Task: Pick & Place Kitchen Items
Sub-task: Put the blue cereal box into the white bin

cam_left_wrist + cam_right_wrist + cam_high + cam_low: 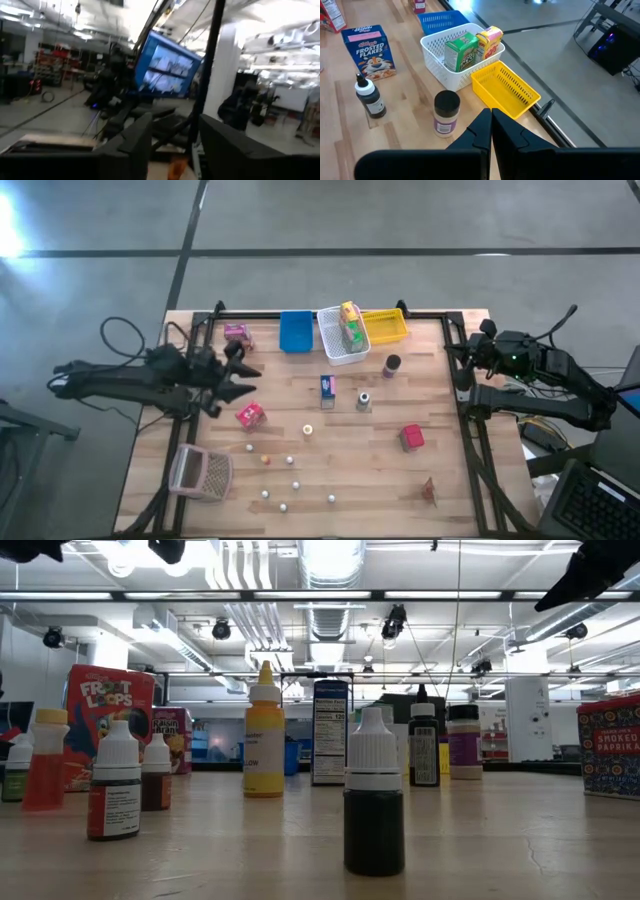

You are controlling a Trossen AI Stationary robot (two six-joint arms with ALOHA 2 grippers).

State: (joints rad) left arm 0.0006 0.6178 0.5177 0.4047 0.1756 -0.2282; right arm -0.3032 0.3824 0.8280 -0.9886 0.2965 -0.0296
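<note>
Left gripper point(243, 378) above the table's left side, jaws parted, empty. Right gripper point(491, 131) at surface point(450, 480) edge, jaws closed, empty.

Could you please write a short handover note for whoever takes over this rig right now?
Left gripper: raised over the table's left side, fingers apart, holding nothing.
Right gripper: shut and empty, parked at the right edge.
Done: a green box and a yellow box stand in the white bin.
The blue bin and yellow bin look empty.
Left on the table: Frosted Flakes box, pink box, red box, dark jar, dropper bottle, small capped bottles near the front, and the mesh basket on its side.
</note>
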